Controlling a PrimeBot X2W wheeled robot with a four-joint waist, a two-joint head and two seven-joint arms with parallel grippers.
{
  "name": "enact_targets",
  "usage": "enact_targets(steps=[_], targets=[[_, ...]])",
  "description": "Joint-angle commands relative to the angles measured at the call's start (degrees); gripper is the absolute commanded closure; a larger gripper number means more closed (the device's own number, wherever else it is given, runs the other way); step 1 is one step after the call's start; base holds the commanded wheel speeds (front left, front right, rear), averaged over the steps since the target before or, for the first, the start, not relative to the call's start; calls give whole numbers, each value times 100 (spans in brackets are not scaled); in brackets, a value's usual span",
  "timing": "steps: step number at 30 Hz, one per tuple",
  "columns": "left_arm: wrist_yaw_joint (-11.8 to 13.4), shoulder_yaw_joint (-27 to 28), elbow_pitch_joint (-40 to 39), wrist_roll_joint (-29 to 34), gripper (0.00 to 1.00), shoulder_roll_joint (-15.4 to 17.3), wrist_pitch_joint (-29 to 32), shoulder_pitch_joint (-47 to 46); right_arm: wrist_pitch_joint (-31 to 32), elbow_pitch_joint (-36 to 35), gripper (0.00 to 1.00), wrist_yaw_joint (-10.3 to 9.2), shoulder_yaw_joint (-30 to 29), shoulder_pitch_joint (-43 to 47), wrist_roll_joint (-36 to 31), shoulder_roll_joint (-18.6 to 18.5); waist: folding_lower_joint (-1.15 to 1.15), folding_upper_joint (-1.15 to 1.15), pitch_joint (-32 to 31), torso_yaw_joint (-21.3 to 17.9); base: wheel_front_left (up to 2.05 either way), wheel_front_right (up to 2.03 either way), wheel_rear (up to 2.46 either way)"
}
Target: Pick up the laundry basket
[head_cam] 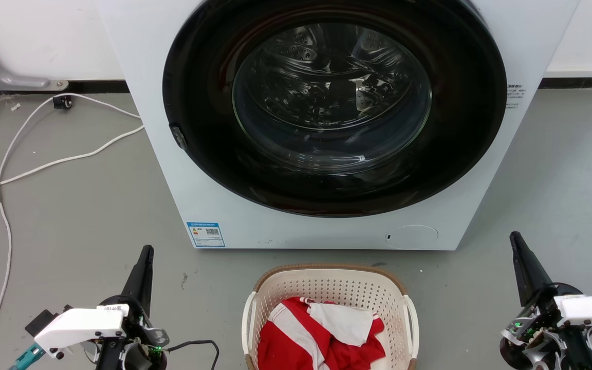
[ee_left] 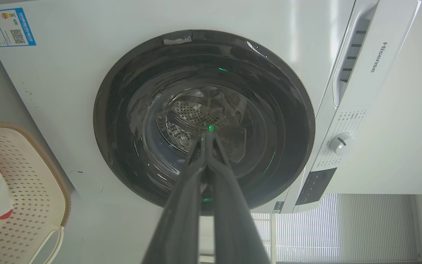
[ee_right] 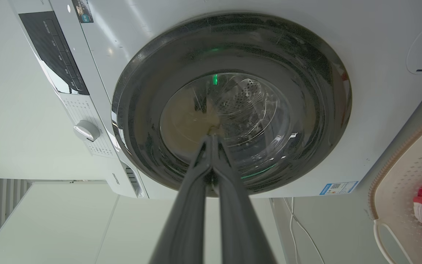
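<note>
Perforated cream plastic on the laundry basket (head_cam: pixel 329 293), woven-look brown rim; soft red-and-white cloth (head_cam: pixel 321 334) inside. Glossy glass door (head_cam: pixel 332 97) on the washing machine (head_cam: pixel 142 61), smooth white casing; matt grey floor (head_cam: pixel 70 216).

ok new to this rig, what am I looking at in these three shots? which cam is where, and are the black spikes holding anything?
It is a two-armed wheeled robot facing a front-loading washing machine. The wide shot comes from the robot's head camera, looking forward and down. The other two come from cameras on each wrist, looking along that arm's own fingers, so the washer appears tilted there.

The black spikes are the pincers: the left pincer at lower left, the right pincer at lower right. In both wrist views the two fingers press together at the tips with nothing between them, so both are shut and empty.

On the grey floor, between the arms and in front of the washer, stands the laundry basket, cream with a brown rim and white side handles. It holds red-and-white clothes. A white cable trails on the floor at left.
</note>
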Motion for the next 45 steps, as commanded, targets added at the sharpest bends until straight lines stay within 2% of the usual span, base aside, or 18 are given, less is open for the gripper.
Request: enact_targets(steps=[1, 38, 39, 45], targets=[[-16, 17, 7, 18, 100, -4, 34, -56, 22, 8, 100, 0, -10, -64, -13, 23, 0, 0, 0, 0, 0, 0, 0], [-16, 44, 8, 47, 100, -20, 42, -60, 36, 8, 100, 0, -28, -66, -35, 35, 0, 0, 0, 0, 0, 0, 0], [0, 23, 4, 13, 0, -20, 33, 0, 14, 5, 0, 0, -19, 0, -11, 14, 0, 0, 0, 0, 0, 0, 0], [1, -17, 73, 39, 0, -51, -65, 150, -81, 95, 0, -1, 43, 147, -56, 26, 0, 0, 2, 0, 0, 0, 0]])
